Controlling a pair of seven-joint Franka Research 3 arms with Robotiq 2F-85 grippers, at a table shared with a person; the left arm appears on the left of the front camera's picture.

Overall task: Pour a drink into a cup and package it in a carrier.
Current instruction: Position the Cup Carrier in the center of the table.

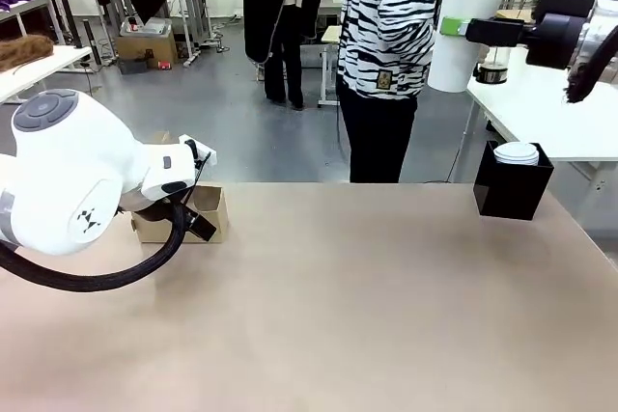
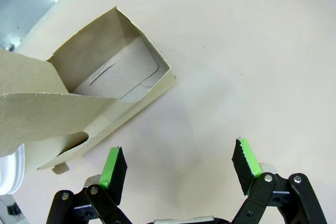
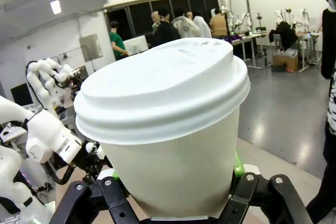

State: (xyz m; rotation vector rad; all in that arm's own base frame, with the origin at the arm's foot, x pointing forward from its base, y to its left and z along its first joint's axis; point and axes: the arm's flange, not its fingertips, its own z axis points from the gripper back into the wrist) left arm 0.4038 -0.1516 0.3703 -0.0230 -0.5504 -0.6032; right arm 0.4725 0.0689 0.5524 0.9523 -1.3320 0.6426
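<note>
Tall white paper cup (image 1: 471, 36) with domed plastic lid is upright, long axis vertical, lid up. It's clamped at mid-height between the green pads of the right gripper (image 1: 462, 28), held high at the far right, well clear of the tan tabletop (image 1: 367, 315). Low brown cardboard carrier (image 2: 105, 77) sits on the table's left, open side up, just beside the left gripper (image 2: 181, 163) and outside its jaws, which stand wide apart with nothing between
</note>
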